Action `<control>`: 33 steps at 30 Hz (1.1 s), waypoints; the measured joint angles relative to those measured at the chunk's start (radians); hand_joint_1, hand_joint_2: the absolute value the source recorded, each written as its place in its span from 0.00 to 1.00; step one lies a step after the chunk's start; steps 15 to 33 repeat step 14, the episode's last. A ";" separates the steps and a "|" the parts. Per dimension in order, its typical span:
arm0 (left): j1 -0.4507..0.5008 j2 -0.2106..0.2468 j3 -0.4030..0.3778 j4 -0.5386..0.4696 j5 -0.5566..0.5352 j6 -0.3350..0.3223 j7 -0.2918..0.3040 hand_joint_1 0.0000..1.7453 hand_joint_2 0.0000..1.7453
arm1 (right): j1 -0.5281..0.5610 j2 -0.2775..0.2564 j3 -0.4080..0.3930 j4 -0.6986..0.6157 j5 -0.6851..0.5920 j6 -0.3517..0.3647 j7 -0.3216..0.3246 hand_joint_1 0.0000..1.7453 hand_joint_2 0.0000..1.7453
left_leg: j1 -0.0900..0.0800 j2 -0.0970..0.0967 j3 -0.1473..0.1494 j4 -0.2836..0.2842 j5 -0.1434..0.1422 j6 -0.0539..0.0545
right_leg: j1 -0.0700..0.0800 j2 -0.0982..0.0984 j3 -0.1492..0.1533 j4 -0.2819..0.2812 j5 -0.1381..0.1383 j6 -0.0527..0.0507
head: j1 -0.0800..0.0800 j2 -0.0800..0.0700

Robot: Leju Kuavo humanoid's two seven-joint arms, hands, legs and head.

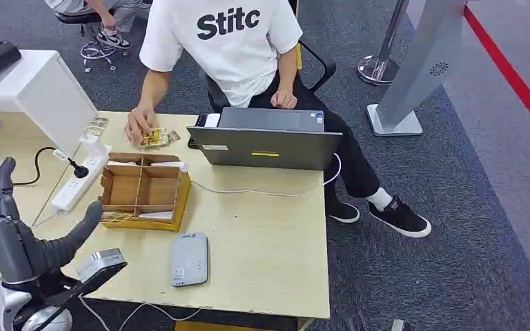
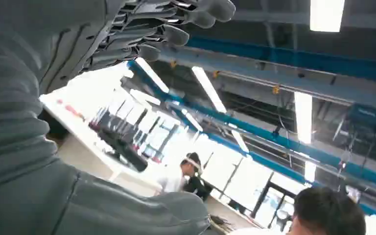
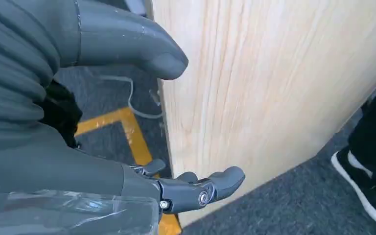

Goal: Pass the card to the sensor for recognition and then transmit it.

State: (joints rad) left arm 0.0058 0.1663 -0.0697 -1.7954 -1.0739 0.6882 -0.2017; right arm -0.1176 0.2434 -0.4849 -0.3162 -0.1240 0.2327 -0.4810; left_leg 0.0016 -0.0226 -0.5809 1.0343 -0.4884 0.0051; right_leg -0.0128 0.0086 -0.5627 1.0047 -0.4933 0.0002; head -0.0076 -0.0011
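grey ribbed left hand [image 1: 10, 231] raised open, rounded grey sensor [image 1: 189, 258], wooden table [image 1: 269, 234]

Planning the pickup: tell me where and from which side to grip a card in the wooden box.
Pinch the upper edge of a card from above. In the head view the cards lie low inside the wooden box, whose walls and dividers block any sideways approach. The left hand hovers open nearby, seemingly best placed.
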 joint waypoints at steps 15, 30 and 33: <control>0.270 -0.444 0.988 0.080 1.490 -0.858 -0.203 0.00 1.00 | 0.142 -0.088 -0.180 0.007 0.167 -0.284 -0.010 0.00 1.00 | 0.000 0.006 0.002 0.000 -0.006 0.001 | 0.000 0.006 0.000 -0.001 -0.003 0.001 | -0.002 0.000; 0.270 -0.444 0.988 0.080 1.490 -0.858 -0.203 0.00 1.00 | 0.142 -0.088 -0.180 0.007 0.167 -0.284 -0.010 0.00 1.00 | 0.000 0.006 0.002 0.000 -0.006 0.001 | 0.000 0.006 0.000 -0.001 -0.003 0.001 | -0.002 0.000; 0.270 -0.444 0.988 0.080 1.490 -0.858 -0.203 0.00 1.00 | 0.142 -0.088 -0.180 0.007 0.167 -0.284 -0.010 0.00 1.00 | 0.000 0.006 0.002 0.000 -0.006 0.001 | 0.000 0.006 0.000 -0.001 -0.003 0.001 | -0.002 0.000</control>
